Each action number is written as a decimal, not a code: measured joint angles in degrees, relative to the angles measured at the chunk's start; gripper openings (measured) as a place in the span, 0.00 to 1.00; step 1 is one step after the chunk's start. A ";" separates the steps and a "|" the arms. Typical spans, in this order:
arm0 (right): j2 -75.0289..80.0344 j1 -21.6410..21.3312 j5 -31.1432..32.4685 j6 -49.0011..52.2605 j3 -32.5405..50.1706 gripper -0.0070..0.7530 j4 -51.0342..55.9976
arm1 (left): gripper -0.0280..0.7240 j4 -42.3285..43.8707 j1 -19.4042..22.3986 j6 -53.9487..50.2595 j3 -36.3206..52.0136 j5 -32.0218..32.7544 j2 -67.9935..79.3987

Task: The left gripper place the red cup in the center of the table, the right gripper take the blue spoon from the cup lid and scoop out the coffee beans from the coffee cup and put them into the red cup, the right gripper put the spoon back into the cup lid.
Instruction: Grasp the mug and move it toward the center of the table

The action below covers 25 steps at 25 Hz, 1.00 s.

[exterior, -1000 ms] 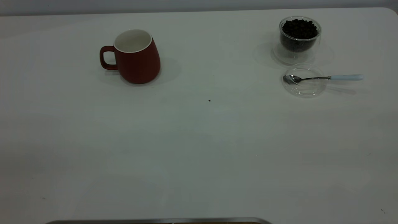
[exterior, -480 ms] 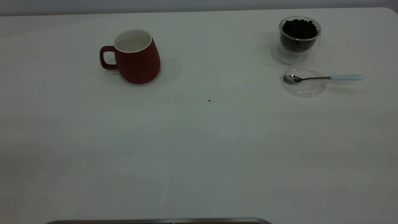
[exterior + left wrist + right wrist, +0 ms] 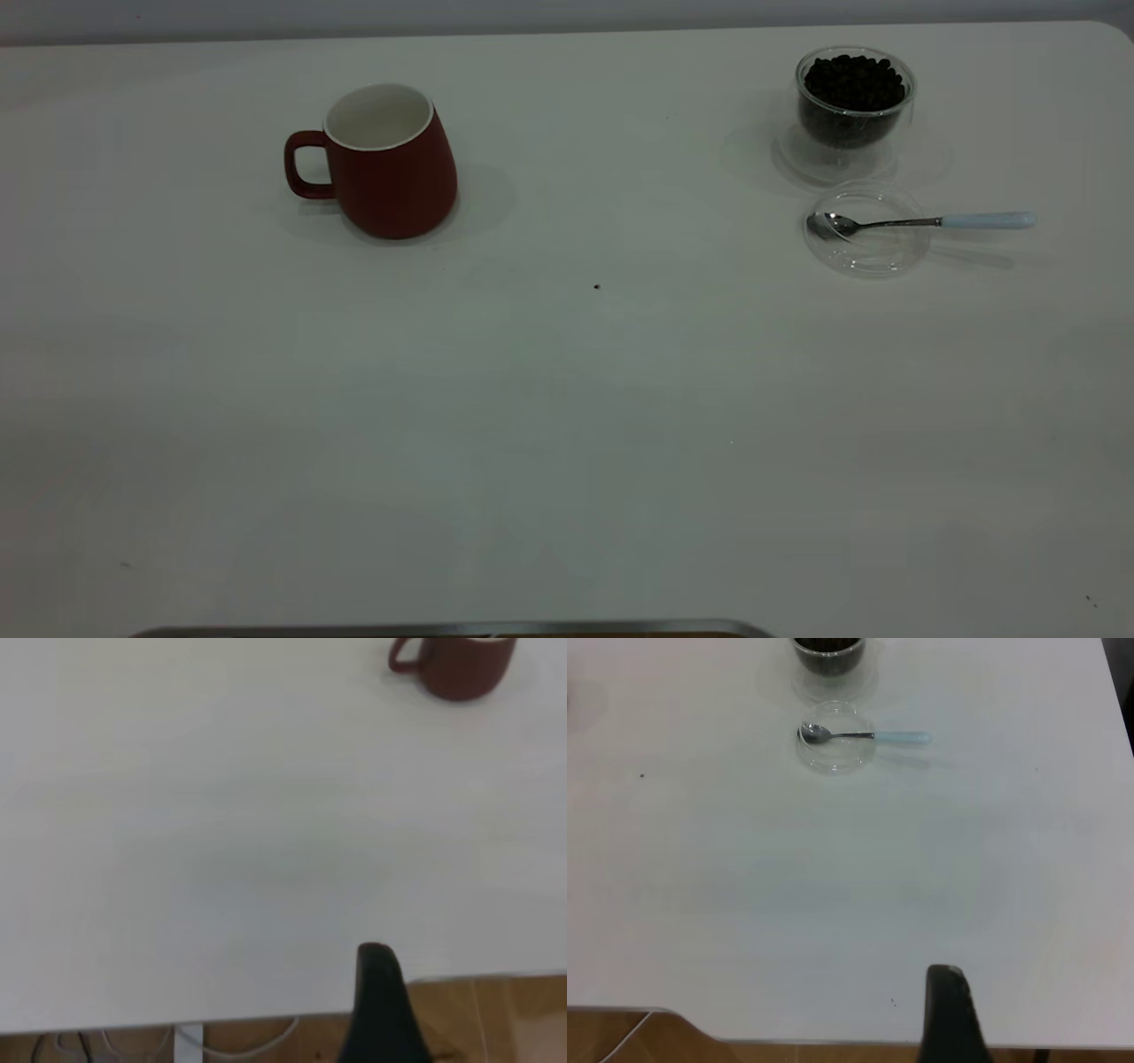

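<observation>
The red cup [image 3: 390, 168] stands upright at the back left of the table [image 3: 567, 425], handle pointing left; it also shows far off in the left wrist view [image 3: 461, 665]. At the back right, the coffee cup [image 3: 853, 111] holds coffee beans [image 3: 853, 80]. Just in front of it lies the cup lid [image 3: 866, 244]. The blue spoon [image 3: 939, 221] rests with its bowl in the lid and its handle sticking out to the right. The left gripper [image 3: 376, 961] hangs over the table's near edge, far from the red cup. The right gripper [image 3: 946, 981] does likewise, far from the spoon [image 3: 868, 735]. Neither gripper shows in the exterior view.
A tiny dark speck [image 3: 596, 286] lies near the table's middle. A grey metal edge [image 3: 461, 629] runs along the front of the exterior view. Wooden floor [image 3: 496, 1019] and pale cables [image 3: 239, 1045] show past the table's near edge.
</observation>
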 joint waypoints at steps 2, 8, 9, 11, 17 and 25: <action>0.00 0.00 0.00 0.00 0.00 0.73 0.00 | 0.82 -0.07 -0.04 0.00 -1.68 -0.10 2.92; 0.00 0.00 0.00 0.00 0.00 0.73 0.00 | 0.82 -0.01 -0.04 2.36 -11.88 -2.21 16.27; 0.00 0.00 0.00 0.00 0.00 0.73 0.00 | 0.82 -0.01 -0.04 2.99 -14.32 -2.21 18.65; 0.00 0.00 0.00 0.00 0.00 0.73 0.00 | 0.82 -0.01 -0.04 4.34 -18.95 -2.21 24.66; 0.00 0.00 0.00 0.00 0.00 0.73 0.00 | 0.82 -0.01 -0.04 11.22 -32.98 -2.41 43.16; 0.00 0.00 0.00 0.00 0.00 0.73 0.00 | 0.82 -0.01 -0.04 24.82 -48.62 -3.14 66.02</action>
